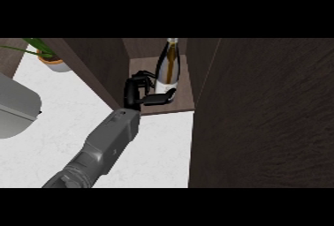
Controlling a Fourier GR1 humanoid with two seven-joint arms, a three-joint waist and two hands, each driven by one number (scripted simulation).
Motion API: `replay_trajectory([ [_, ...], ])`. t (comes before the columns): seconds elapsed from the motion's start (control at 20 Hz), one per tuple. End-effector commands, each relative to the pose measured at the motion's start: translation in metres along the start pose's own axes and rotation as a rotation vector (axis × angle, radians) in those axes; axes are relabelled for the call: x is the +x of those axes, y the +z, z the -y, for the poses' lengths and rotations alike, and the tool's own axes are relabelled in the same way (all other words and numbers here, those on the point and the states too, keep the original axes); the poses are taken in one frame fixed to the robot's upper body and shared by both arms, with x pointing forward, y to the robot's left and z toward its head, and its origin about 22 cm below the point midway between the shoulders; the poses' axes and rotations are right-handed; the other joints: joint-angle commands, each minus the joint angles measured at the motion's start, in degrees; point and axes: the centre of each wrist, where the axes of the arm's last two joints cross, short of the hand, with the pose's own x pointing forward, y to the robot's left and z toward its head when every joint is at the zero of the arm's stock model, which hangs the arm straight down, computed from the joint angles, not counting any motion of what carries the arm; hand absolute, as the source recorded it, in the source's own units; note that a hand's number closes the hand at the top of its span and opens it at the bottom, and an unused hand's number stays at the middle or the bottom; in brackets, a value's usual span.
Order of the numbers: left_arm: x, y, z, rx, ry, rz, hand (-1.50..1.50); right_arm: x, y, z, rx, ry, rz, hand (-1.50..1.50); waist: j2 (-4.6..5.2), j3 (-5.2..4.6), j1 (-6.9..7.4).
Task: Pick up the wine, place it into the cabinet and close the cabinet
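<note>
Picking step: wine (168, 66) upright inside cabinet (261, 114), hand (138, 90) beside it, fingers curled but seemingly off the glass. Next: grip bottle, lift it out.

A dark brown wood grain is shown on the cabinet (261, 114). Inside it, the wine bottle (168, 66) is coloured dark with a white label and pale cap. Left of the cabinet, white faintly marbled counter (157, 154), a grey forearm (104, 145) and a black hand (137, 90) are seen.
</note>
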Motion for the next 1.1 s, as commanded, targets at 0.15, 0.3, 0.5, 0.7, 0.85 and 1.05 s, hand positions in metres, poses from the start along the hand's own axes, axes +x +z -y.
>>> replay_trajectory([
  [0.15,0.025,-0.016,0.011,-0.003,0.011,0.032,1.50,0.002,-0.009,0.002,0.018,-0.003,0.000,-1.50,0.21,-0.03,-0.86],
  [0.3,0.025,-0.020,0.007,-0.020,0.034,0.050,1.50,-0.002,-0.004,-0.003,-0.010,-0.017,-0.008,-1.50,0.03,-0.01,0.45],
  [0.5,0.035,-0.028,0.008,0.011,0.014,0.048,1.50,-0.006,0.002,-0.008,-0.010,-0.010,0.001,-1.50,0.14,0.05,0.19],
  [0.7,0.053,-0.039,0.014,0.005,0.002,0.050,1.50,-0.002,0.000,-0.001,0.006,-0.001,0.012,-1.50,0.25,0.06,-0.40],
  [0.85,0.052,-0.040,0.013,0.013,-0.040,0.069,1.50,-0.005,-0.003,0.001,0.007,-0.016,0.000,-1.50,0.49,0.06,-0.67],
  [1.05,0.049,-0.042,0.004,0.027,-0.046,0.082,1.50,-0.003,-0.004,-0.005,0.014,-0.018,0.007,-1.50,0.65,-0.01,-0.07],
])
